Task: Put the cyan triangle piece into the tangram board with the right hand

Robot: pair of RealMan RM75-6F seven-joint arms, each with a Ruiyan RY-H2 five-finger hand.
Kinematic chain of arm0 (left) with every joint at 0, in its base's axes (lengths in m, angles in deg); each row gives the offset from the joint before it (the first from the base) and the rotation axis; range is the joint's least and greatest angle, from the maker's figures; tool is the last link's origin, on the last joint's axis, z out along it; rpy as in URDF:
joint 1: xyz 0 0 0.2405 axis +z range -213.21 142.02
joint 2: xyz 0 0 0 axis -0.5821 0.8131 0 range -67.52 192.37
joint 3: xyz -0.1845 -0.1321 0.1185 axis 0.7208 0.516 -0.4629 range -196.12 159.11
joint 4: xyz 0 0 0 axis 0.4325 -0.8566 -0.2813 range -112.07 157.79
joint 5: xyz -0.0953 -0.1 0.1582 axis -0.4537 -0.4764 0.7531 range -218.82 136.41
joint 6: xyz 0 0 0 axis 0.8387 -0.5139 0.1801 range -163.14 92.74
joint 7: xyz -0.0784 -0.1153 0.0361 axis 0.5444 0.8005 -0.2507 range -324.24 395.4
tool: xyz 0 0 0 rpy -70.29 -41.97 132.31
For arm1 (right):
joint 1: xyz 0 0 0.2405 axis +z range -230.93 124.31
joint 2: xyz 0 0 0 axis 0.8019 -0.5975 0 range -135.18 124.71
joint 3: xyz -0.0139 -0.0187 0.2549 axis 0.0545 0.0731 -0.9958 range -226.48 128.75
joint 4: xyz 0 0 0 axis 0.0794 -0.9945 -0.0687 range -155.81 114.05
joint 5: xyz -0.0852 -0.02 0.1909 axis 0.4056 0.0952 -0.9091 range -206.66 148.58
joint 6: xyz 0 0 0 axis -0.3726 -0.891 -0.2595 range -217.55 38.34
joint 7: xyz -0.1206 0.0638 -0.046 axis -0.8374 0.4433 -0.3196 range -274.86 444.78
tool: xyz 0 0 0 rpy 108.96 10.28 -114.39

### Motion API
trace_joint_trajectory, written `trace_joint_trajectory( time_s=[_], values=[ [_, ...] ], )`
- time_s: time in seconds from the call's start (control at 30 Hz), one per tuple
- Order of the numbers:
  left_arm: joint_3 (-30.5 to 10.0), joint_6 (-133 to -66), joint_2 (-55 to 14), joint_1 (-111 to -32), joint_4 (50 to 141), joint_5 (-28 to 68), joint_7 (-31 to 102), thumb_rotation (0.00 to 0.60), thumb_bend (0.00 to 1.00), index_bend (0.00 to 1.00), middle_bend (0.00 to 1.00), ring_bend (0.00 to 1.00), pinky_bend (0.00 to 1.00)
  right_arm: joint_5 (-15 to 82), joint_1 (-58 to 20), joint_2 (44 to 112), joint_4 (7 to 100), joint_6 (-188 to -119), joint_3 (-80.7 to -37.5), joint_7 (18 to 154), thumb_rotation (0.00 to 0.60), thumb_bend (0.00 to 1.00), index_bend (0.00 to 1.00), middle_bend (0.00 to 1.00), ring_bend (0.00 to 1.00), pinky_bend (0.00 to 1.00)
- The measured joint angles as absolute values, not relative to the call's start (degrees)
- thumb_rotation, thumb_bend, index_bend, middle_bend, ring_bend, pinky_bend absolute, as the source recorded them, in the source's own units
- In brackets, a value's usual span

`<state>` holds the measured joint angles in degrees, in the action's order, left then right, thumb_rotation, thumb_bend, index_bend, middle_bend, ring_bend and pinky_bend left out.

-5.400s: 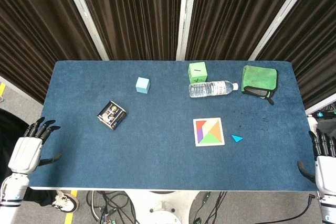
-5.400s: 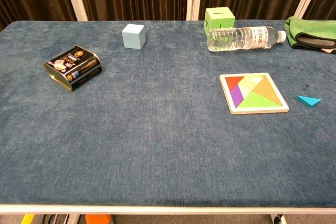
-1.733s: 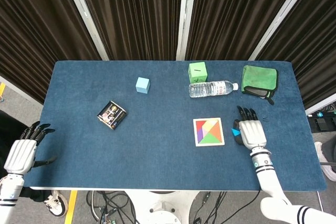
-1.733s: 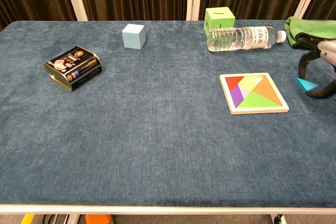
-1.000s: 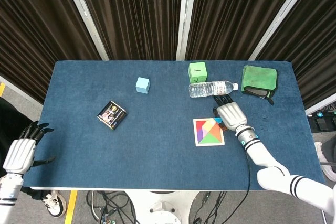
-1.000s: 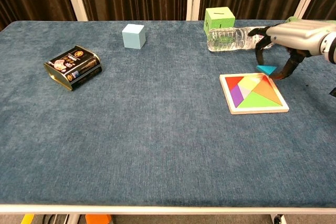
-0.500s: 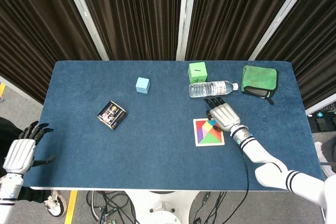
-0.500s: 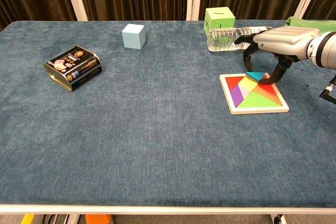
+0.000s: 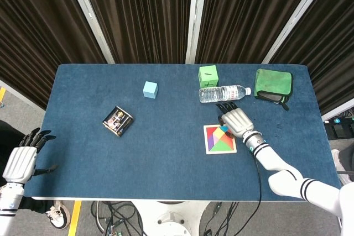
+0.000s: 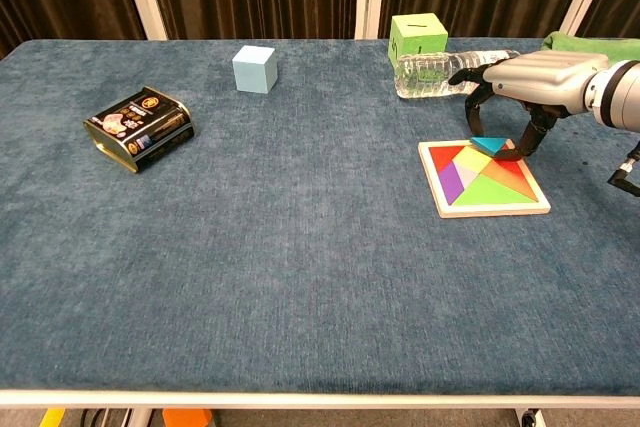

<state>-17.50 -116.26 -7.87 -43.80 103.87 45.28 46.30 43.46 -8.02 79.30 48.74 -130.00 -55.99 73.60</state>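
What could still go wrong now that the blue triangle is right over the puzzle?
The right hand holds the cyan triangle piece at the far edge of the tangram board. Released tilted, it might rest on the rim or a neighbouring piece instead of dropping in. The fingers may nudge the light board. The water bottle lies just behind and could roll if bumped.

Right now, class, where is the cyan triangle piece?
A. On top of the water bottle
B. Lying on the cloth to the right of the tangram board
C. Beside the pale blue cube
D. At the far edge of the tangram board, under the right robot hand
D: the cyan triangle piece sits at the far edge of the tangram board, with the right robot hand arched over it.
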Motion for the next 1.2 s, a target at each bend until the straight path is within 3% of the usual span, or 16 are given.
trace_joint_trajectory(
  time_s=[0.2, 0.5, 0.77, 1.0, 1.2],
  values=[
    [-17.5, -116.1, -7.9, -43.8, 103.8, 45.2, 46.3, 0.6, 0.07, 0.26, 0.15, 0.04, 0.15, 43.0, -7.7, 79.2, 48.7, -129.5, -55.6, 73.5, 0.6, 0.21, 0.49, 0.0, 0.0, 0.0],
    [-17.3, -116.0, -7.8, -43.8, 103.6, 45.0, 46.7, 0.6, 0.07, 0.26, 0.15, 0.04, 0.15, 41.7, -7.3, 79.1, 48.9, -128.9, -55.3, 72.9, 0.6, 0.21, 0.26, 0.0, 0.0, 0.0],
    [-17.2, -116.2, -7.8, -43.7, 103.5, 44.9, 46.8, 0.6, 0.07, 0.26, 0.15, 0.04, 0.15, 42.1, -7.4, 78.1, 50.1, -130.3, -55.6, 73.7, 0.6, 0.21, 0.23, 0.0, 0.0, 0.0],
    [-17.0, -117.0, -7.2, -43.7, 104.6, 45.2, 46.3, 0.6, 0.07, 0.26, 0.15, 0.04, 0.15, 44.1, -9.8, 72.4, 57.4, -137.1, -56.3, 74.6, 0.6, 0.21, 0.2, 0.0, 0.0, 0.0],
    [-16.7, -117.3, -6.4, -44.0, 106.3, 45.6, 45.0, 0.6, 0.07, 0.26, 0.15, 0.04, 0.15, 48.0, -17.6, 65.3, 66.5, -151.0, -54.6, 73.7, 0.6, 0.18, 0.02, 0.0, 0.0, 0.0]
  ],
)
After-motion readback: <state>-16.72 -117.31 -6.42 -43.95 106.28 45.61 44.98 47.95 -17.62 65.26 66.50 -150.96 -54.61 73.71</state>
